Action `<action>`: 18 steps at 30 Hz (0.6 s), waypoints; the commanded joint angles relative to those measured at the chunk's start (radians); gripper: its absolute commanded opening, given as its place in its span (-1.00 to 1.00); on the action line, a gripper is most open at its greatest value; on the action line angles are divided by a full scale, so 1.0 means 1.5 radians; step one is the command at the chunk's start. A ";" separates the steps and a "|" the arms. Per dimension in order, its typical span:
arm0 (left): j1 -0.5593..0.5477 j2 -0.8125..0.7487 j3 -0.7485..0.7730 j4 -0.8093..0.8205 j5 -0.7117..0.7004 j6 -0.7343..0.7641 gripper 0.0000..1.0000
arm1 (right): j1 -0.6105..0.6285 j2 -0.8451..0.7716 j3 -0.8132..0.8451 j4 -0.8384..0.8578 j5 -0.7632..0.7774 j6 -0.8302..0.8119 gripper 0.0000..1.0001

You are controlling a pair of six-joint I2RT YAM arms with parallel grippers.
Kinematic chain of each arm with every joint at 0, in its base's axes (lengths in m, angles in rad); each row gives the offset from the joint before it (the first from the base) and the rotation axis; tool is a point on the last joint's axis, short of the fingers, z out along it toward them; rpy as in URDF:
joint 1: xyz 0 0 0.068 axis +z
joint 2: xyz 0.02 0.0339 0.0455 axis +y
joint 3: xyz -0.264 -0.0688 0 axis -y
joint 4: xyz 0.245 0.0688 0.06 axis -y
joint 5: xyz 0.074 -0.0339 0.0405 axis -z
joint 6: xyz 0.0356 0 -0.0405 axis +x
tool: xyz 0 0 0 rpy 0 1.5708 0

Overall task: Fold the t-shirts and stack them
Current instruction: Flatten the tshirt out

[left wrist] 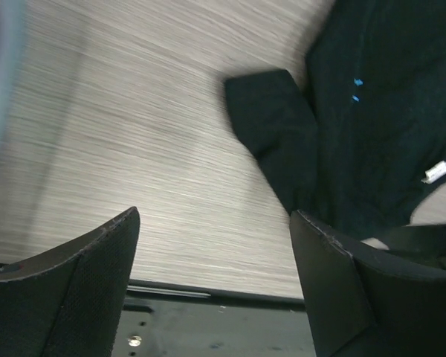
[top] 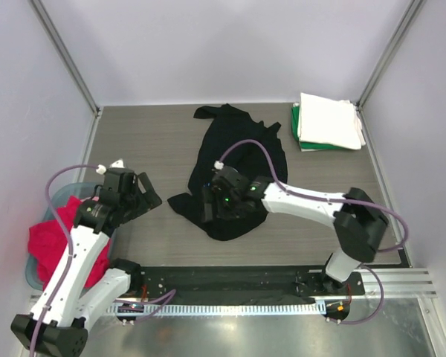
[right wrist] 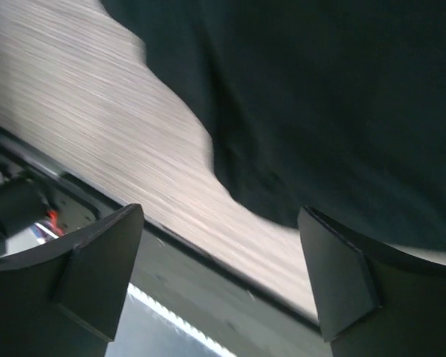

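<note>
Black shirt (top: 234, 160) lies rumpled and unfolded on bench (top: 149, 141). Right tool (right wrist: 221, 210) gapes empty over its near hem, likely to pinch it. Left tool (left wrist: 214, 214), also released, hovers left of its sleeve. Folded stack (top: 327, 123) sits beyond the shirt, to its right.

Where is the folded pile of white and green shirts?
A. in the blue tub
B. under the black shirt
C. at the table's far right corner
C: the folded pile lies at the far right corner of the table, apart from the black shirt.
</note>
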 commanded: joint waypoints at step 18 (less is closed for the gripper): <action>0.000 -0.091 0.009 -0.021 -0.085 0.022 0.68 | 0.041 0.282 0.253 0.024 -0.030 -0.070 -0.01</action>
